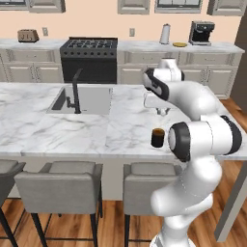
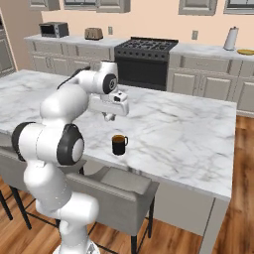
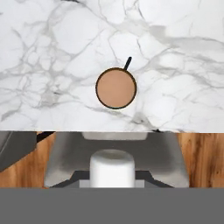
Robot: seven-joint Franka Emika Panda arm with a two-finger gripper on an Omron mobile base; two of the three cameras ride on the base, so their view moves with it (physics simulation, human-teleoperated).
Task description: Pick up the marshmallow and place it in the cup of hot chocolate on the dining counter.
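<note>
The cup of hot chocolate (image 1: pixel 157 137) (image 2: pixel 118 145) is a small dark mug standing near the front edge of the dining counter (image 1: pixel 58 130) (image 2: pixel 188 129). From above, the cup (image 3: pixel 116 88) shows a round brown surface and a thin handle. My gripper (image 1: pixel 162 110) (image 2: pixel 108 117) hangs above the counter, a little in front of the mug and higher than it. In the hand view a white soft-edged block, the marshmallow (image 3: pixel 111 168), sits between the dark fingertips (image 3: pixel 82 176). The gripper (image 3: pixel 111 177) is shut on it.
A sink (image 1: pixel 89 99) with a black faucet (image 1: pixel 76 91) lies to the left on the island. Grey stools (image 1: pixel 60 185) (image 2: pixel 124 186) line its front edge. Stove (image 1: pixel 89 50), paper-towel roll (image 1: pixel 165 34) and coffee machine (image 1: pixel 201 33) stand on the far wall counter.
</note>
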